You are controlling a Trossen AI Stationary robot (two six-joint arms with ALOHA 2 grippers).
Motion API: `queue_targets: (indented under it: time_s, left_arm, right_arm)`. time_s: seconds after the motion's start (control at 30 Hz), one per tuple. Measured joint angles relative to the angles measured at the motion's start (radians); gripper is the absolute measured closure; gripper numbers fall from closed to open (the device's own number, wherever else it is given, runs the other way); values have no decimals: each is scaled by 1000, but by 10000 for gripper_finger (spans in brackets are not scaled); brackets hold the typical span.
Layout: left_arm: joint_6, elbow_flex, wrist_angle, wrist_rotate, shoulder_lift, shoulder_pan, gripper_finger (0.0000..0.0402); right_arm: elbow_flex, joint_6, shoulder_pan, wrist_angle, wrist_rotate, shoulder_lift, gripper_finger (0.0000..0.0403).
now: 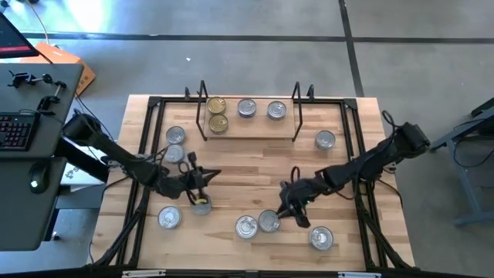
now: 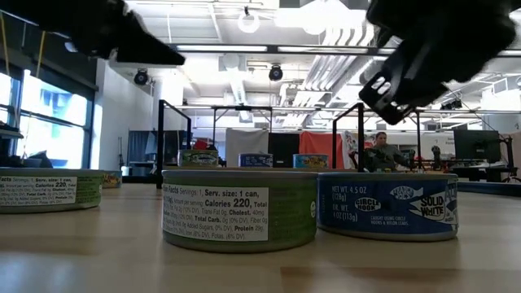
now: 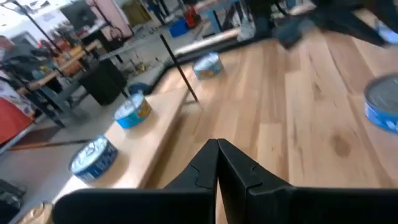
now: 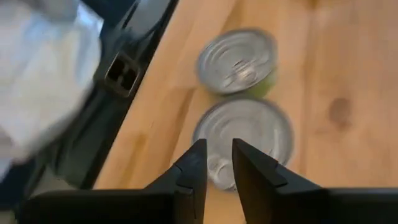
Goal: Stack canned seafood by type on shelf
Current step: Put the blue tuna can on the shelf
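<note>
The low light-wood shelf with its thin black rod frame sits at the far middle of the wooden desk. It carries four short round tins: two gold-lidded tins one just in front of the other at its left end, then two silver-lidded tins side by side to their right.

The left hand is at the desk's left-centre, above the wood, with a silver-lidded tin just below it toward the near edge. In the left wrist view its two dark fingers are pressed together with nothing between them.

The right hand is at the near centre-right, over a pair of silver-lidded tins lying beside each other. In the right wrist view its fingers stand narrowly apart above the nearer tin's lid and hold nothing; the farther tin shows a green side.

Loose silver tins lie elsewhere: two at far left, one at near left, one at near right, one right of the shelf.
</note>
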Motion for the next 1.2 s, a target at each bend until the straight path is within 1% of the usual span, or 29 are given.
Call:
queue_targets:
  time_s: [0.07,0.13,0.23,0.3,0.37,0.43,0.47,0.53,0.63,0.77,0.83,0.93,1.0,1.07,1.13,1.2]
  left_arm:
    - [30,0,81,4,13,28,401]
    - [57,0,146,29,22,59,401]
    - [60,0,200,107,29,101,401]
    - [42,1,198,161,29,121,401]
    - [20,1,197,203,33,139,401]
    - [10,1,192,220,35,153,401]
    - [9,1,193,223,38,157,401]
    - [9,1,192,225,43,167,401]
    - [1,1,192,225,47,168,401]
    - [-3,1,190,227,48,167,401]
    - [-9,1,189,227,48,167,401]
    - [-9,1,190,226,48,168,401]
    - [-10,1,189,226,48,168,401]
    - [-16,1,189,226,48,168,401]
    - [-21,0,188,227,48,168,401]
    - [-57,0,179,262,48,168,401]
  right_arm:
    - [0,-60,6,2,-9,24,344]
    - [0,-123,-6,32,-47,57,356]
    - [2,-213,-31,135,-120,124,382]
    - [23,-271,-49,158,-170,183,397]
    - [56,-321,-66,147,-217,239,399]
    - [101,-368,-81,133,-246,296,396]
    - [122,-393,-90,111,-245,320,397]
    - [169,-430,-107,60,-221,357,400]
    - [218,-449,-144,-7,-126,382,402]
    - [230,-369,-210,-15,57,383,402]
    - [229,-331,-246,0,107,383,402]
    - [224,-317,-288,81,113,388,402]
    - [220,-341,-310,152,82,386,402]
    - [220,-381,-326,206,80,357,403]
    - [222,-423,-343,207,90,310,403]
    - [222,-429,-355,174,92,267,403]
